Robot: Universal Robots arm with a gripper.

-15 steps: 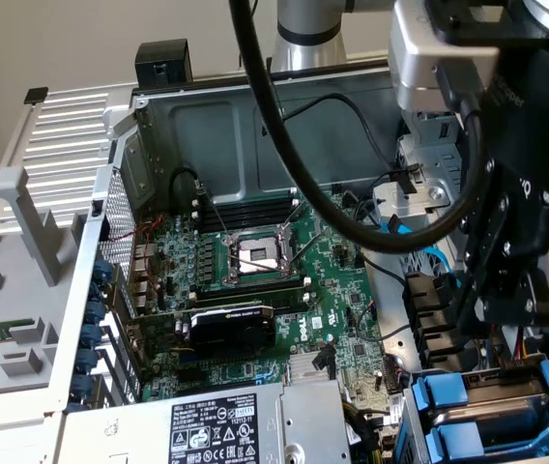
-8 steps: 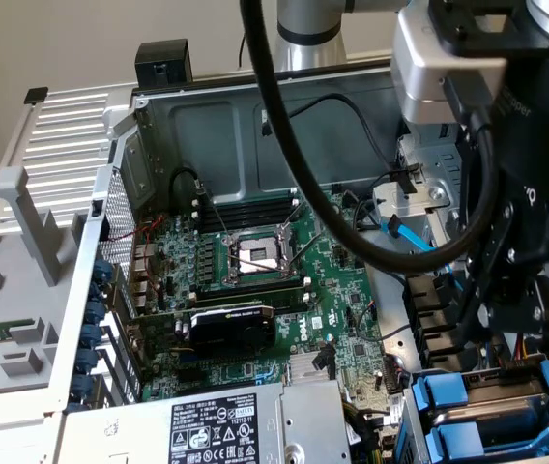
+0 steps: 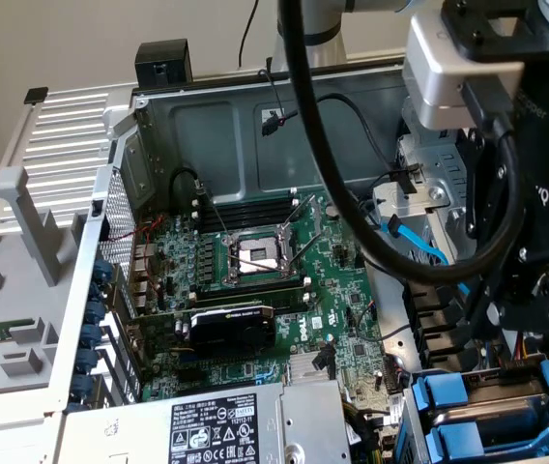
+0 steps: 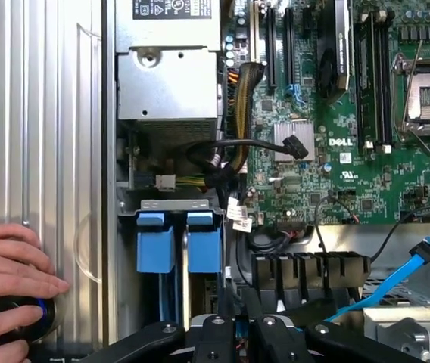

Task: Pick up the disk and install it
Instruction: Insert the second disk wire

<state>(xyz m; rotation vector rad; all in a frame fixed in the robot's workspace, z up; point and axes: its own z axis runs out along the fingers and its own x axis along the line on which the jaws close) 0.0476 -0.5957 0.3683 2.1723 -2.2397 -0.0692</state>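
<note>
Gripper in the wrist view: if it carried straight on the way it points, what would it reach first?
Probably the drive bay: the shut black gripper points down at the two bright blue plastic carrier handles in the open grey computer case. Depth is unclear, so the black cables beside them might come first.

Person's hand point(image 4: 7, 291) cut by edge

Exterior view is looking down at a slant into the open computer case point(image 3: 149, 126) from fairly near, with the arm crowding the exterior view's right. Wrist view is looking straight down, closer, over the drive bays. Both are taking in the motherboard point(image 3: 255, 290) with its processor socket point(image 4: 427, 94), the power supply point(image 4: 168, 72), the blue carriers point(image 3: 444, 391) and the blue cable point(image 4: 397, 283)
</note>
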